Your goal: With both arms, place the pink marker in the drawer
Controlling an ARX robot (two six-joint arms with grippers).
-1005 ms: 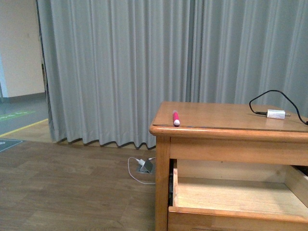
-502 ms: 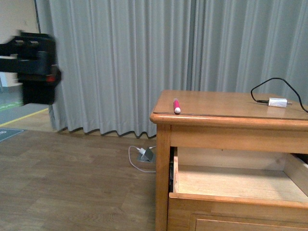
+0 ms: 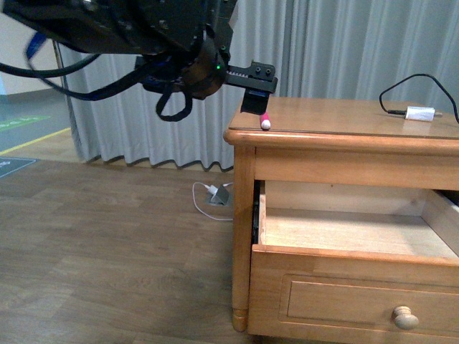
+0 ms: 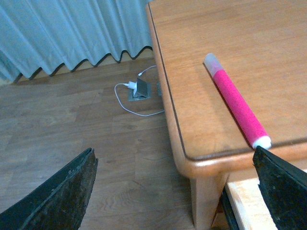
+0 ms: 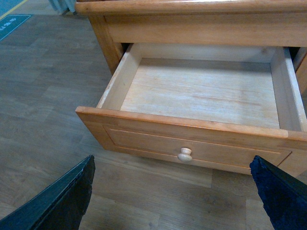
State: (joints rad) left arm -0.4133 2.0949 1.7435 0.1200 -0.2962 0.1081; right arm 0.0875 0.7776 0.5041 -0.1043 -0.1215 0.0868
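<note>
The pink marker (image 3: 265,120) lies on the honey-brown dresser top (image 3: 337,122) near its front left corner, pale tip toward the edge. My left gripper (image 3: 257,100) hovers open just above and left of it. In the left wrist view the marker (image 4: 237,106) lies beyond the open gripper (image 4: 175,191), its near end close to one finger (image 4: 283,191). The drawer (image 3: 344,233) stands pulled out and empty, its front panel showing the round knob (image 3: 405,317). In the right wrist view my open right gripper (image 5: 172,199) hangs in front of the drawer (image 5: 201,91) and the knob (image 5: 184,154).
A white adapter with a black cable (image 3: 419,112) sits at the back right of the dresser top. A floor socket with a white cable (image 3: 215,197) lies by the dresser's left side, below grey curtains (image 3: 337,50). Wood floor (image 3: 107,244) spreads to the left.
My left arm has swung in from the far left to the dresser's front left corner, over the marker. The view has shifted, so the drawer front and knob show.
</note>
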